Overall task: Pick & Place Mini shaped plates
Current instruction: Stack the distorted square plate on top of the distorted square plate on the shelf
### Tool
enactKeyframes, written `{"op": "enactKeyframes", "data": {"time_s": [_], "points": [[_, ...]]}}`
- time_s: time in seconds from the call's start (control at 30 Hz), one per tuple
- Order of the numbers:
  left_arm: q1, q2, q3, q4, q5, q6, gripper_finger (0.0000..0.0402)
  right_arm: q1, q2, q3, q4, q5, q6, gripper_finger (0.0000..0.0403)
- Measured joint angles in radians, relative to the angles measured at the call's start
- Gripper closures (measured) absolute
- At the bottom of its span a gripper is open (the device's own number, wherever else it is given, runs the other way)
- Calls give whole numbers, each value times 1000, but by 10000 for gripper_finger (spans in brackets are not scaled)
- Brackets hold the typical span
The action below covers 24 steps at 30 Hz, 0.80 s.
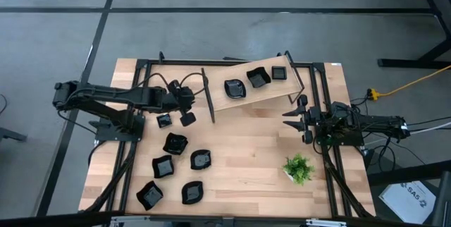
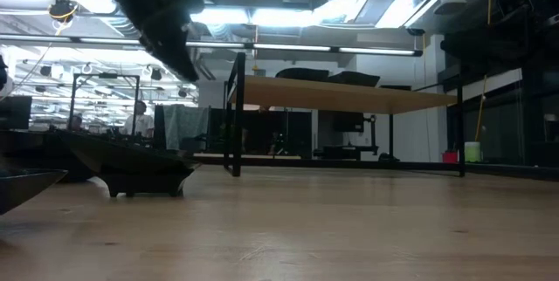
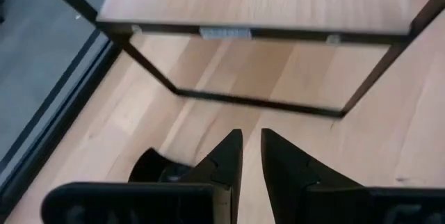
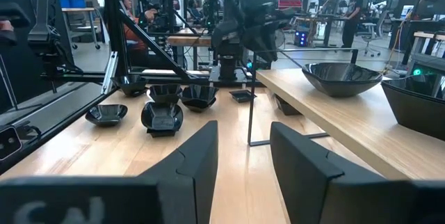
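On the light wooden desk (image 1: 246, 156), a raised wooden shelf (image 1: 243, 99) on black metal legs runs aslant near the far edge, and three glossy black mini shaped plates sit on it: a rounded one (image 1: 235, 89), a squarish one (image 1: 258, 78) and a small square one (image 1: 280, 74) toward the far right corner. Six more mini plates lie on the desk's left half: a tiny square one (image 1: 163, 120) beside the left arm, a wavy-edged one (image 1: 175, 143), a rounded one (image 1: 201, 159), a square one (image 1: 163, 166), and two near the near left corner, a leaf-like one (image 1: 149, 195) and another (image 1: 192, 192).

The left gripper (image 1: 187, 118) hangs above the desk just beside the tiny square plate, short of the shelf's left legs. In the left wrist view its two dark fingers (image 3: 224, 160) stand close together with a narrow gap, and nothing shows between them; a black plate (image 3: 154, 168) lies partly hidden just past one finger.

The right gripper (image 1: 296, 116) waits by the desk's right edge, near the shelf's right legs, its fingers (image 4: 196, 156) apart and empty. A small green potted plant (image 1: 299, 168) stands toward the near right corner.

The low view shows a dark plate (image 2: 131, 166) resting on the desk at the left, with the shelf behind it.
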Motion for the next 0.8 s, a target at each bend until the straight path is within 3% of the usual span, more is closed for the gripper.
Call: {"op": "enactKeyframes", "data": {"time_s": [0.27,0.8], "points": [[26,6,0,-119,26,-29,358,0,0,0,0,0,0,271],[103,160,0,-151,86,278,359,0,0,0,0,0,0,271]]}}
